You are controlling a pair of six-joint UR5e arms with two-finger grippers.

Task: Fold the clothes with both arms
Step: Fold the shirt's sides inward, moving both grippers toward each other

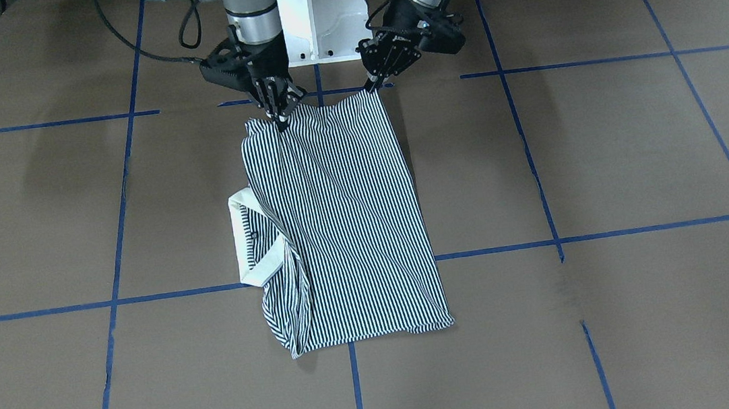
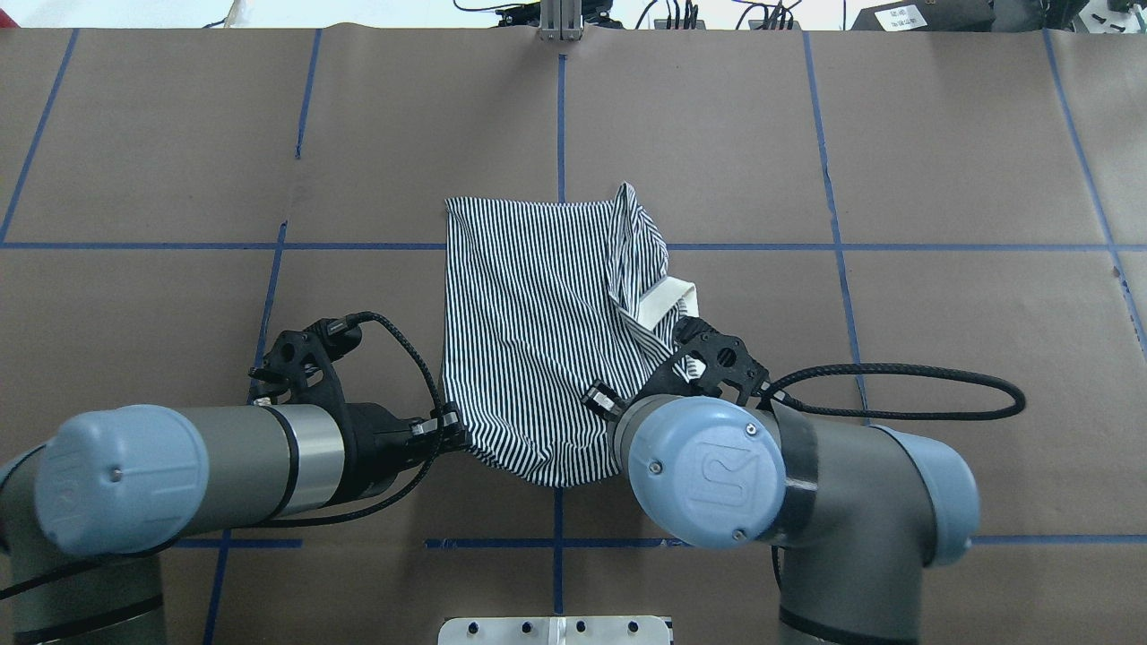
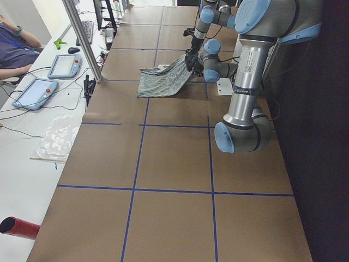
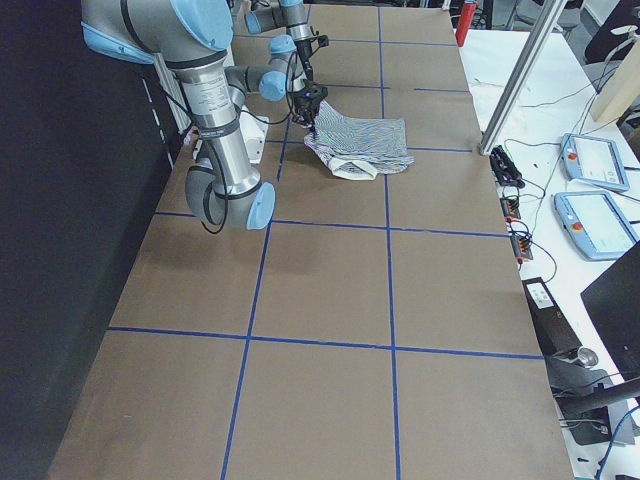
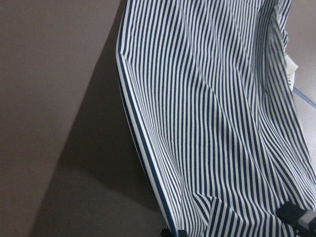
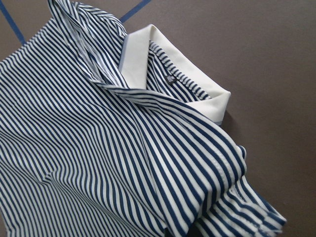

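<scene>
Shirt (image 1: 339,221) edge pinched, left gripper (image 1: 372,86) one corner, right gripper (image 1: 280,121) other

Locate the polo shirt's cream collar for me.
In the overhead view, the cream collar sticks out at the right edge of the striped polo shirt, on the robot's right side, just beyond the right gripper.
</scene>
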